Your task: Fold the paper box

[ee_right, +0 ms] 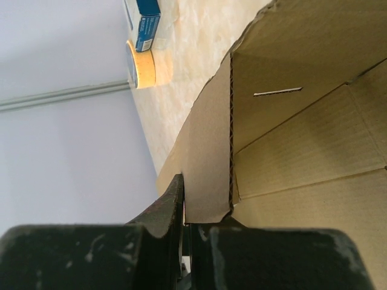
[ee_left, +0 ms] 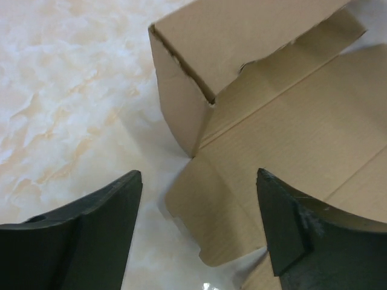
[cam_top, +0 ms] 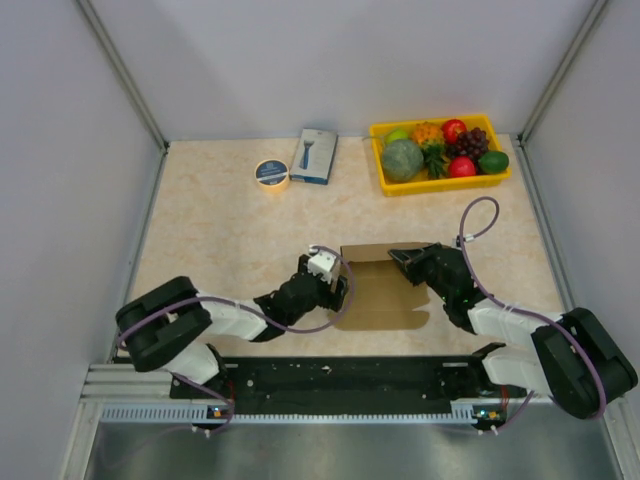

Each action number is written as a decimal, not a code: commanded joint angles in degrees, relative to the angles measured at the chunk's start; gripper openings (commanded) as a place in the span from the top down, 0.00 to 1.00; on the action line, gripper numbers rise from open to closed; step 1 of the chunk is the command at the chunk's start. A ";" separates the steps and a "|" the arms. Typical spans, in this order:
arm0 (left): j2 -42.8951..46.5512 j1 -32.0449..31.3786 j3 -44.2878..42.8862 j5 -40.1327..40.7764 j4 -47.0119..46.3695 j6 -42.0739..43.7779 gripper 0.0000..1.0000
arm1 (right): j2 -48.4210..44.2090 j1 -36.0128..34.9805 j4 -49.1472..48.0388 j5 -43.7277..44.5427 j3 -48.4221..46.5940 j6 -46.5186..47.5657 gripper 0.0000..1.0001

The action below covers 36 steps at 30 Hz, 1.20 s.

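pale marbled tabletop (cam_top: 220,230), closed in by plain grey panels, carries everything. the paper box (cam_top: 385,295) lies near the front middle, between the two arms. it is well apart from the yellow tray (cam_top: 383,186) of fruit, the tape roll (cam_top: 271,173) and the small blue-and-white box (cam_top: 315,156) along the far edge. the box looks partly formed: a far wall and a left side wall stand up, while the base and a rounded flap lie flat.

the right end effector (ee_right: 184,202) is clamped tight on a raised cardboard wall on the box's far side, pinching the sheet between closed jaws. the left end effector (ee_left: 198,178) stands wide apart and holds nothing. its fingers straddle the left corner where the rounded flap meets the upright wall.

the likeliest trouble is at that corner. its edge already looks ragged, so a finger catching it could tear the thin board instead of bending it on the crease. if the left end effector closes off the fold line, it may buckle the flap or put a crease in the wrong place. a sideways push could also slide the light box on the smooth surface and drag the sheet against the right-hand pinch, so the wall might slip free or crumple and the standing sides might fall flat.
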<state>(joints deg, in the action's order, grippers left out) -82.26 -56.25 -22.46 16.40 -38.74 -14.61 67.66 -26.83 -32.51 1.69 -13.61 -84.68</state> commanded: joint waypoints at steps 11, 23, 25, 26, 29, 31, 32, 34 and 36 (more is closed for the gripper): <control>-20.91 -2.90 -8.47 21.29 -26.73 7.66 0.37 | 0.81 -0.68 9.92 -0.29 -1.95 -0.13 1.00; -27.33 -4.40 -11.99 27.98 -32.19 12.14 0.41 | 2.39 -0.68 8.17 -0.90 -1.42 -1.45 1.00; -28.22 -4.66 -12.61 29.91 -32.88 12.59 0.45 | 2.48 -0.68 8.08 -1.08 -1.34 -1.54 1.00; -28.83 -4.66 -12.87 30.18 -33.24 13.37 0.50 | 2.48 -0.77 7.90 -1.17 -1.34 -1.62 1.00; -29.71 -4.83 -13.66 32.37 -34.64 15.48 0.53 | 2.22 -0.77 8.25 -1.34 -1.34 -1.54 1.00; -30.76 -4.92 -14.63 34.38 -35.08 16.72 0.58 | 2.21 -0.68 8.25 -1.43 -1.42 -1.62 1.00; -32.33 -4.92 -16.20 35.18 -35.35 18.90 0.64 | 2.13 -0.68 8.25 -1.52 -1.42 -1.71 1.00; -34.19 -5.45 -18.05 40.86 -35.44 20.32 0.83 | 2.04 -0.68 8.87 -1.52 -1.51 -1.71 1.00; -36.30 -5.80 -19.73 45.54 -35.79 21.29 1.00 | 1.25 -0.68 9.39 -1.26 -1.25 -2.15 1.00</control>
<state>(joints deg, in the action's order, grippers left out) -115.81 -61.80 -38.79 51.99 -70.15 2.96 68.53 -26.83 -30.92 2.15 -15.14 -88.09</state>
